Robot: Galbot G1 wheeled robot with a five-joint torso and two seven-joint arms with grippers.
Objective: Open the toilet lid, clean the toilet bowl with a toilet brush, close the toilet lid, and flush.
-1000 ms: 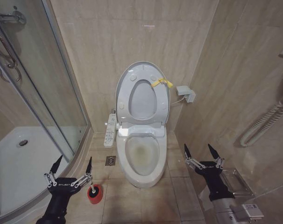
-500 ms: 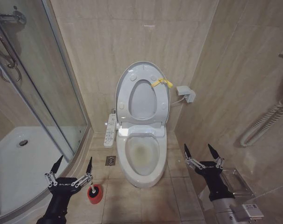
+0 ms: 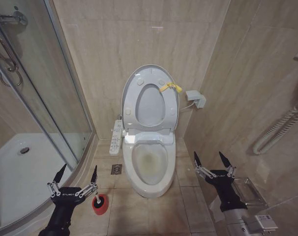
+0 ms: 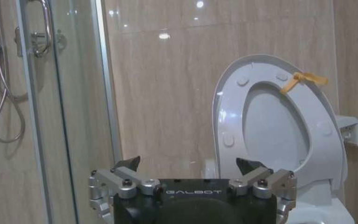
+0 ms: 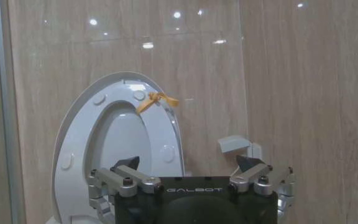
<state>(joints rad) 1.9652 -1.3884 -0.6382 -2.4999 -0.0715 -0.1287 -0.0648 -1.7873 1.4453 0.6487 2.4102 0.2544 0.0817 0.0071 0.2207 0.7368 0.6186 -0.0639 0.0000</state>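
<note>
The toilet lid [image 3: 150, 105] stands raised against the back wall, with the ring seat up in front of it and a yellow tag [image 3: 170, 87] at its edge. Below it the toilet bowl [image 3: 150, 164] lies uncovered, yellowish-brown stains inside. The toilet brush [image 3: 100, 203] stands in its red base on the floor left of the bowl. My left gripper [image 3: 78, 168] hangs open just left of the brush's thin white handle, holding nothing. My right gripper [image 3: 208, 154] is open to the right of the bowl. The left wrist view has the left gripper [image 4: 187, 162] facing the lid [image 4: 272, 116]. In the right wrist view, the right gripper [image 5: 186, 159] faces the lid [image 5: 126, 135].
A glass shower enclosure [image 3: 45, 98] and its white tray [image 3: 21, 172] take up the left side. A long remote panel [image 3: 116, 137] hangs beside the toilet, above a floor drain [image 3: 116, 169]. A white wall box [image 3: 195, 98] and a ribbed hose [image 3: 279, 128] are on the right wall.
</note>
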